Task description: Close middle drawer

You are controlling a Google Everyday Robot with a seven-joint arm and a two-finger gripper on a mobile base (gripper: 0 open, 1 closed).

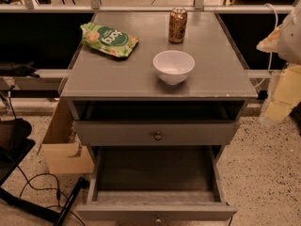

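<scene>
The grey wooden cabinet (113, 79) stands in the middle of the camera view. Its middle drawer (155, 173) is pulled far out toward me, an empty long box. Its low front panel (197, 212) with a small brass knob (157, 219) sits at the bottom edge of the view. Above it the taller top drawer front (117, 133) with its own knob (157, 135) stands slightly out. The lowest drawer is hidden. My gripper (281, 95) shows as a blurred white and yellowish shape at the right edge, to the right of the cabinet and apart from it.
On the cabinet top lie a green snack bag (109, 39), a brown soda can (178, 25) and a white bowl (173, 66). A cardboard box (63, 145) stands on the floor to the left. Black cables and a black stand (42, 197) lie at lower left.
</scene>
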